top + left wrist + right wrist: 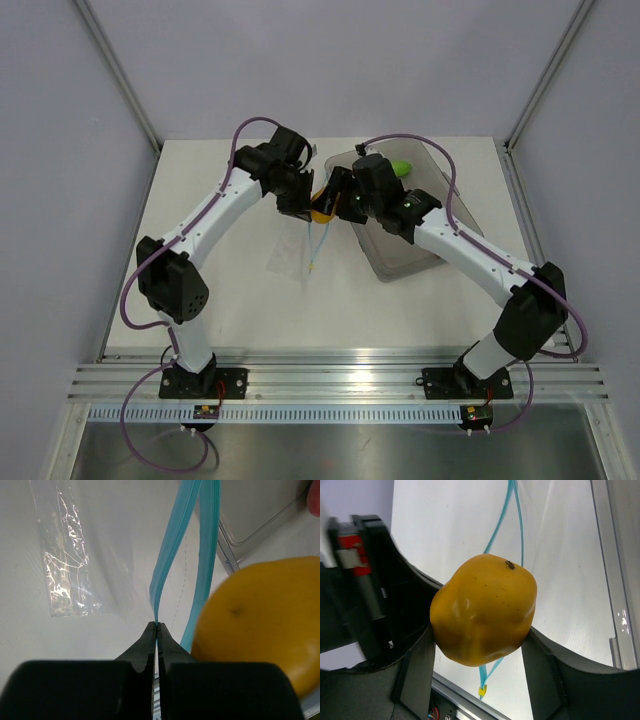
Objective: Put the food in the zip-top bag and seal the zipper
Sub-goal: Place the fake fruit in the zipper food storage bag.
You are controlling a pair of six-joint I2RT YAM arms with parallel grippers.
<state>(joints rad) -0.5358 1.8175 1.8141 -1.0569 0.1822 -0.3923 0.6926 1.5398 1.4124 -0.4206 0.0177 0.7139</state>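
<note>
The clear zip-top bag (292, 252) hangs down to the table from my left gripper (297, 203). In the left wrist view my left gripper (157, 626) is shut on one side of the light blue zipper (172, 540), and the mouth is parted. My right gripper (335, 196) is shut on the orange fruit (321, 210) and holds it right at the bag's mouth. In the right wrist view the fruit (484, 615) sits between my fingers above the zipper (519, 525). The green fruit (401, 168) lies in the grey tray (412, 250). A red-pink fruit (315, 500) shows at a frame corner.
The grey translucent tray stands at the back right of the table, under my right arm; its corner (250, 535) shows in the left wrist view. A small yellow slider (482, 691) sits at the zipper's end. White walls enclose the table.
</note>
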